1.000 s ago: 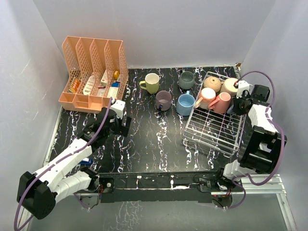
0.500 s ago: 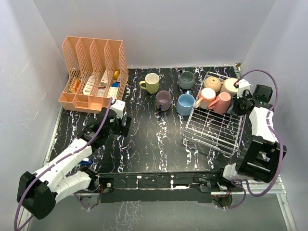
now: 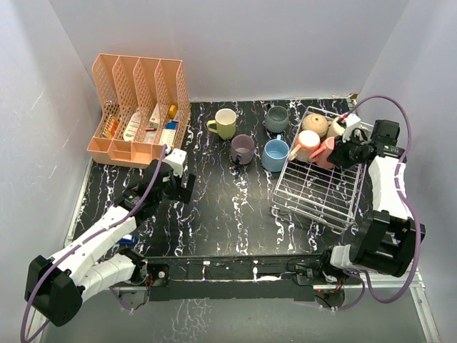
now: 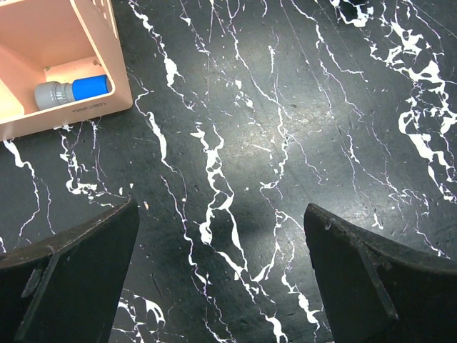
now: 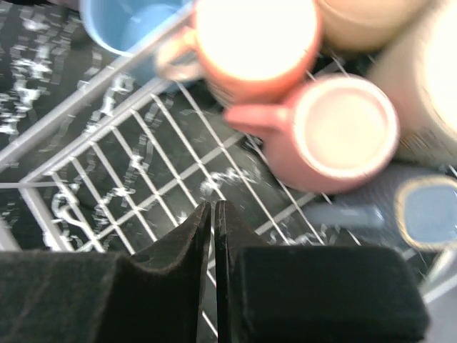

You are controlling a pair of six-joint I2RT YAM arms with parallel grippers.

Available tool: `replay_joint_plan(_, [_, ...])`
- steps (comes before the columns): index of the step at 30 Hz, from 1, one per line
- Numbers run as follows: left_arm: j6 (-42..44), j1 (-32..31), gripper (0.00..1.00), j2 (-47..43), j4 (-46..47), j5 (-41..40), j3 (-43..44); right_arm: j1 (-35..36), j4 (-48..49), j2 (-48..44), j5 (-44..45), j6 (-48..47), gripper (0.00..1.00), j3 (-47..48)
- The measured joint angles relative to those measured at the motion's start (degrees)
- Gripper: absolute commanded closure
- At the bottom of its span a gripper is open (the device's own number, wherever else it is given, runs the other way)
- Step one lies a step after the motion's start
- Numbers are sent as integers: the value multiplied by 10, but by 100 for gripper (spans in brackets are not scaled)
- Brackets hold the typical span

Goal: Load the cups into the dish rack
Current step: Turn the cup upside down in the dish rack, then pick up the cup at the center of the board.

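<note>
Right gripper (image 3: 341, 153) has swung in over the dish rack (image 3: 314, 194), above the pink cup (image 5: 343, 132). Its jaws are pinched shut and apparently empty, though the wrist view is blurred. Left gripper (image 4: 220, 214) gapes wide, holding nothing. Four table cups (image 3: 243, 148) remain unloaded at upper centre.

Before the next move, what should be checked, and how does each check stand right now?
1. Nothing in the right gripper: ok, it is shut on nothing above the rack.
2. The left gripper is open: ok, it is over the table.
3. Room in the rack: ok, its near half is bare.
4. All mugs loaded: not ok. The yellow-green mug, grey mug, mauve mug and blue mug stand on the table.
5. The pink mug is settled in the rack: ok, it is resting there.
</note>
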Motion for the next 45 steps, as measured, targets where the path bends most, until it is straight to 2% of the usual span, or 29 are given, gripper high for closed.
replay_joint_plan(11, [-4, 0, 3, 0, 0, 35, 0, 135, -18, -9, -144, 40, 88, 21])
replay_joint_plan(18, [-32, 0, 3, 2, 11, 66, 0, 160, 31, -7, -236, 94, 82, 21])
replay_joint_plan(26, [-204, 0, 4, 55, 98, 149, 18, 160, 93, -7, -308, 112, 63, -29])
replay_joint_plan(28, [-254, 0, 4, 89, 128, 165, 31, 160, 92, -7, -316, 107, 53, -41])
replay_joint_plan(32, [-327, 0, 5, 183, 159, 178, 85, 160, 96, -16, -329, 100, 39, -59])
replay_joint_plan(38, [-366, 4, 8, 346, 121, 144, 239, 160, 136, -56, -319, 131, 37, -85])
replay_joint_plan(45, [-344, 5, 29, 497, 14, 47, 440, 160, 167, -62, -292, 161, 37, -85])
